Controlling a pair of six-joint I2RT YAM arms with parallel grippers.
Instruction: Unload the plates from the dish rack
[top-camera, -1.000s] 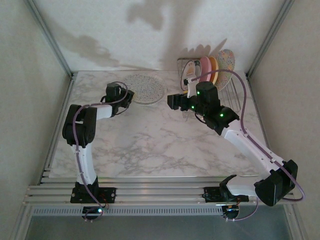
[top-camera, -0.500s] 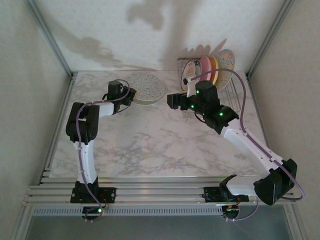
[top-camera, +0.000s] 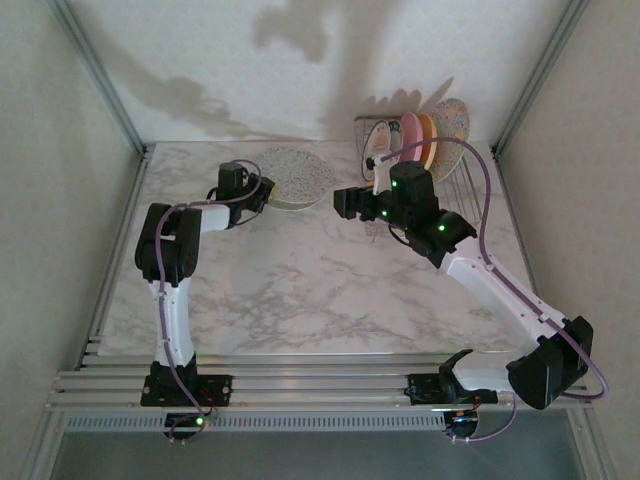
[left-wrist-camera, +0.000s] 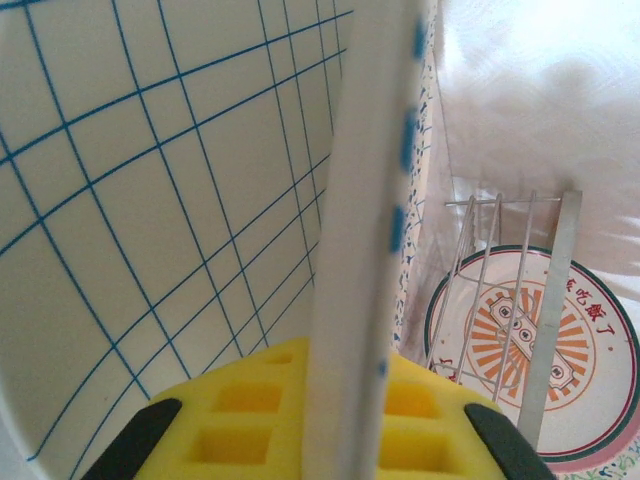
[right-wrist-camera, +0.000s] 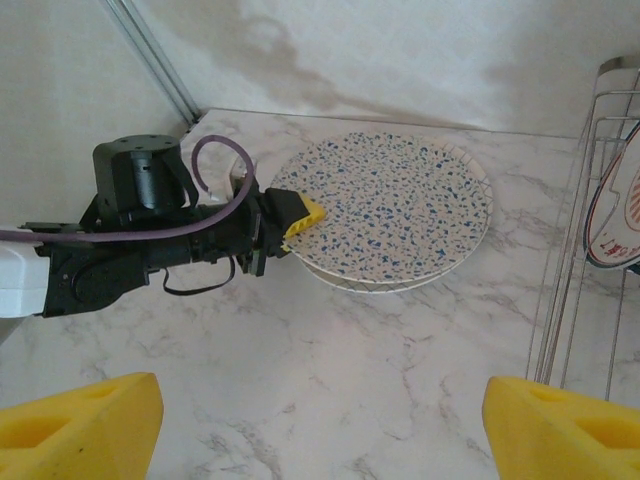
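Right gripper (top-camera: 345, 203), fingers spread and empty, hovers beside dish rack (right-wrist-camera: 560, 300). Left gripper (right-wrist-camera: 295, 220) pinches speckled plate (right-wrist-camera: 400, 205) by its rim, low on worktop (top-camera: 300, 290). Judgement: seat it flat before releasing, then withdraw level. Other plates (top-camera: 420, 135) stand in the rack.

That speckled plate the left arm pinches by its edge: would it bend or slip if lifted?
Probably stiff: the speckled plate shows a straight rim between the yellow fingers. Held at one edge only, it may tilt or slip; it looks like breakable ceramic.
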